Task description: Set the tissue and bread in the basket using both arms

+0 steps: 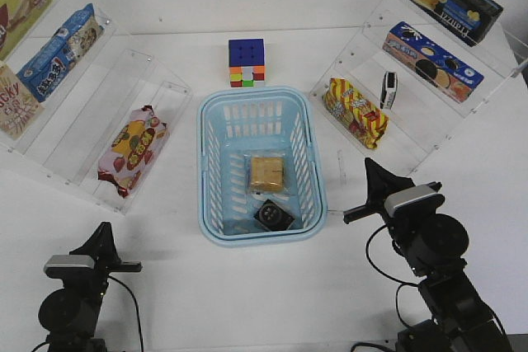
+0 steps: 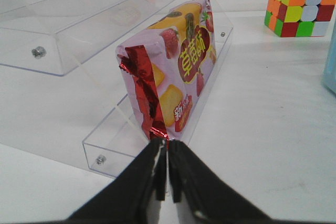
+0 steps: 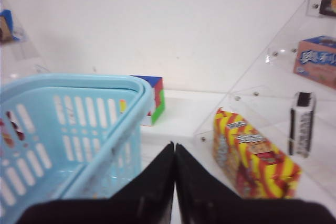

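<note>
In the front view the light-blue basket sits at the centre of the white counter. The wrapped bread lies flat on the basket's slotted floor, about the middle of it. The tissue pack lies just below the bread in the frame, black face up, close to the basket's lower wall; the two look near each other, whether touching I cannot tell.

The left tool is at the lower left of the frame, well apart from the basket. In the left wrist view its tips are closed together with nothing between them, just before the red crimped end of the strawberry-print packet, which leans in a clear acrylic shelf.

The right tool stands at the right of the basket, apart from its rim. In the right wrist view its tips are also pressed together and empty, with the basket's rim to one side and a red-and-yellow striped packet on the other.

A Rubik's cube stands just above the basket in the front view.
</note>
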Robot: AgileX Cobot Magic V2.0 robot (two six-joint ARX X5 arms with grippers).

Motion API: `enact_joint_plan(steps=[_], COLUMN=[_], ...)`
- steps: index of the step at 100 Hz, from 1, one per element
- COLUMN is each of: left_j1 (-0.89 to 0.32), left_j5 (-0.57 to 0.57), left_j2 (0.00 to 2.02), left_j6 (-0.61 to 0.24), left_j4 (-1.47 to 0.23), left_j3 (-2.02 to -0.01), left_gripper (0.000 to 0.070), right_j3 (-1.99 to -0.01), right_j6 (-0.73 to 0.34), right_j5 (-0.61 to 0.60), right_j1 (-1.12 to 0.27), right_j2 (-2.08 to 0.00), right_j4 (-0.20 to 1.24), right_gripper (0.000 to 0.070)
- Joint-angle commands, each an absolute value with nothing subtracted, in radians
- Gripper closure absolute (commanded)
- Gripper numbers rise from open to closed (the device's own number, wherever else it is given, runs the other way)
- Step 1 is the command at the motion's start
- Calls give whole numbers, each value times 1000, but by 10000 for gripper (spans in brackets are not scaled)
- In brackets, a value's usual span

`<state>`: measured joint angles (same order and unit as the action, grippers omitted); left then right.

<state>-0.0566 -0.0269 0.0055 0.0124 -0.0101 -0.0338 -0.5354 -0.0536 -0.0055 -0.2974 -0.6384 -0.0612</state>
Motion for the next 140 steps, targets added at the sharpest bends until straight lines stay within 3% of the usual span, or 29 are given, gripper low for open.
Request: enact_joint_plan(steps=[1,26,49,68,140], left_j1=[-57,-57,-57,-57,-57], left_j5=[-29,-29,-29,-29,-29], left_j2=[4,4,4,4,4], left_j6=[17,17,17,17,17], left_j4=[1,1,1,1,1], left_j3=[-14,-14,-14,-14,-14], left_gripper=[699,699,699,699,699], right_j3=[-500,-210,-17,-12,-13], right_j6=[58,184,163,75,72], right_j5=[-1,-11,-10,11,1], right_j1=[-281,-155,-62,-32,-33], right_j2=[-598,-278,5,-8,-7], right_j4=[-70,-78,58,128,101], right_gripper=[699,699,699,699,699])
